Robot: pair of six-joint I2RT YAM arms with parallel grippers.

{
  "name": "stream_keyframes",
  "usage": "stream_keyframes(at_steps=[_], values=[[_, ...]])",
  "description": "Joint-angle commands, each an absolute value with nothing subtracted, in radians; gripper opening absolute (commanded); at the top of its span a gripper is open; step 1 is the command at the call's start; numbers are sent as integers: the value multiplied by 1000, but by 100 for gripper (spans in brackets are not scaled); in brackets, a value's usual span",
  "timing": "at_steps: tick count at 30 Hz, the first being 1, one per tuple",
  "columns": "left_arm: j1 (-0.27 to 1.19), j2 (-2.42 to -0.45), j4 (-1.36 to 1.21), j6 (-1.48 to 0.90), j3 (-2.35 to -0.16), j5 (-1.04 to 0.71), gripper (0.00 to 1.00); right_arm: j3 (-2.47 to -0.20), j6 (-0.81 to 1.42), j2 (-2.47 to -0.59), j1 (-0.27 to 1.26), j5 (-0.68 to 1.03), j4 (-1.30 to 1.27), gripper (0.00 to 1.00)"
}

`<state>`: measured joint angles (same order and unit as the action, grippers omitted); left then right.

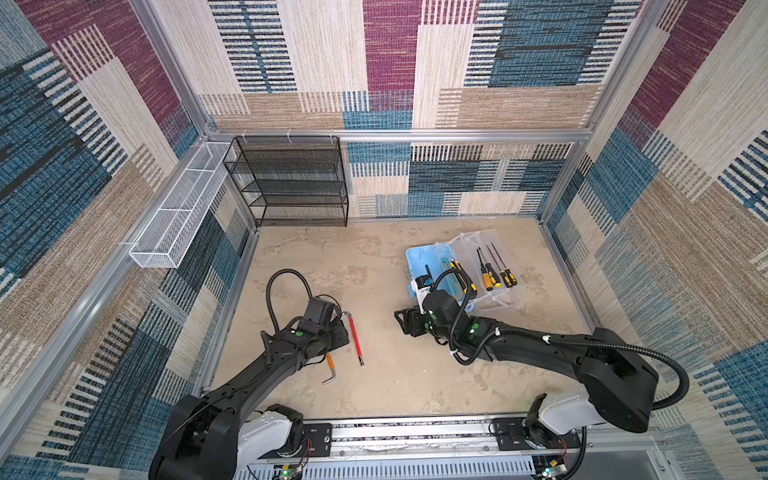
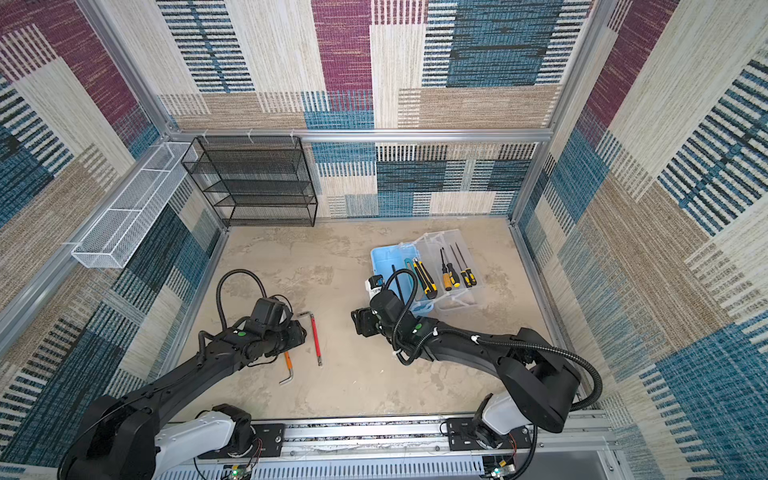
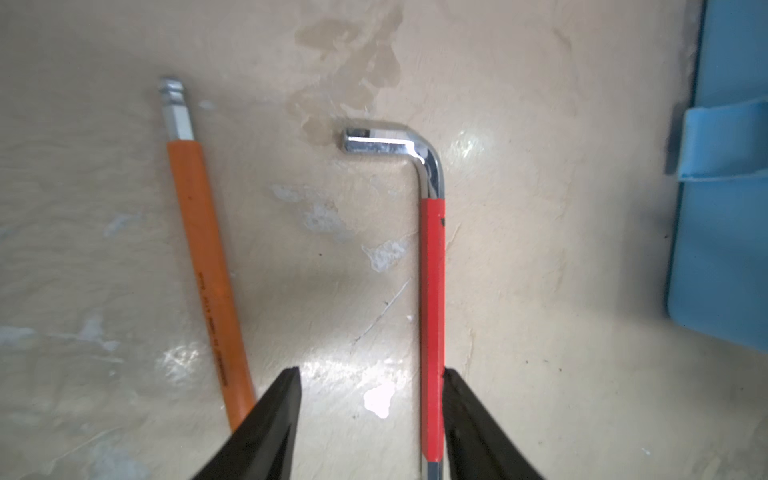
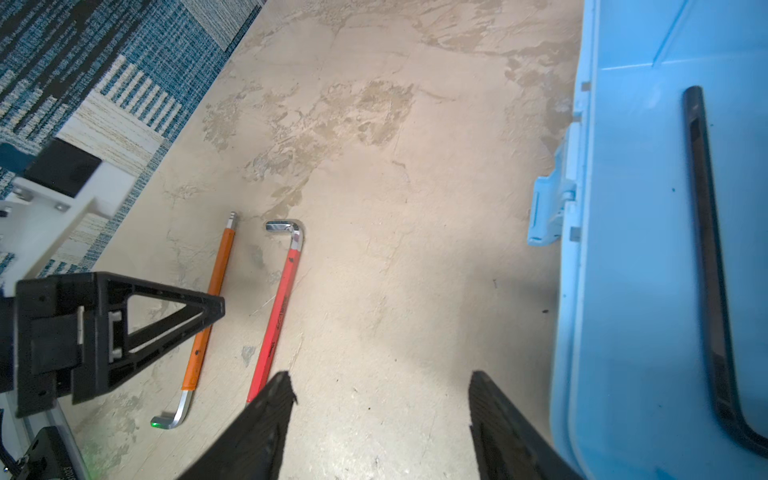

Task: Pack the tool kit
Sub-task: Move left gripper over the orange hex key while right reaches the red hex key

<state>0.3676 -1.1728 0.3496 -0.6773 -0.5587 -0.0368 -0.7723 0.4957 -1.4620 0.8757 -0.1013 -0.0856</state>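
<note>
The tool kit (image 1: 415,257) (image 4: 644,249) is a light blue box lying open at the right, with a black hex key (image 4: 706,249) inside it. Its clear tray (image 1: 505,253) holds screwdrivers (image 1: 488,278), and a utility knife (image 2: 426,278) lies in the box. A red hex key (image 1: 355,340) (image 3: 432,291) and an orange hex key (image 1: 330,363) (image 3: 203,257) lie on the floor. My left gripper (image 3: 374,372) (image 1: 341,332) is open above the floor, short of the red key. Beside the box, my right gripper (image 4: 380,374) (image 1: 405,320) is open and holds nothing.
A black mesh shelf rack (image 1: 291,183) stands against the back wall at the left. A white wire basket (image 1: 178,212) hangs on the left wall. Patterned walls close in the beige floor on three sides.
</note>
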Motion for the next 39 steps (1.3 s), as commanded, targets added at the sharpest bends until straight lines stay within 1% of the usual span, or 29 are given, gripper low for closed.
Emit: stream_keyframes(at_steps=[1, 7, 14, 20, 27, 30, 33, 39], values=[[376, -1228, 351, -628, -594, -88, 52, -772, 489, -1460, 877, -130, -120, 70], [403, -1311, 324, -617, -638, -94, 51, -758, 492, -1465, 877, -145, -118, 72], [432, -1432, 274, -611, -676, -108, 46, -738, 494, -1447, 877, -161, -110, 73], [526, -1527, 263, -596, -764, -98, 44, -724, 499, -1446, 876, -186, -92, 74], [576, -1626, 175, -662, -811, -196, 41, -726, 497, -1458, 874, -212, -64, 76], [580, -1613, 148, -686, -793, -222, 41, -729, 500, -1472, 871, -212, -61, 76], [577, -1554, 155, -699, -765, -200, 42, -743, 504, -1513, 869, -193, -62, 76], [531, -1397, 262, -671, -706, -131, 44, -840, 505, -1644, 870, -139, -20, 69]])
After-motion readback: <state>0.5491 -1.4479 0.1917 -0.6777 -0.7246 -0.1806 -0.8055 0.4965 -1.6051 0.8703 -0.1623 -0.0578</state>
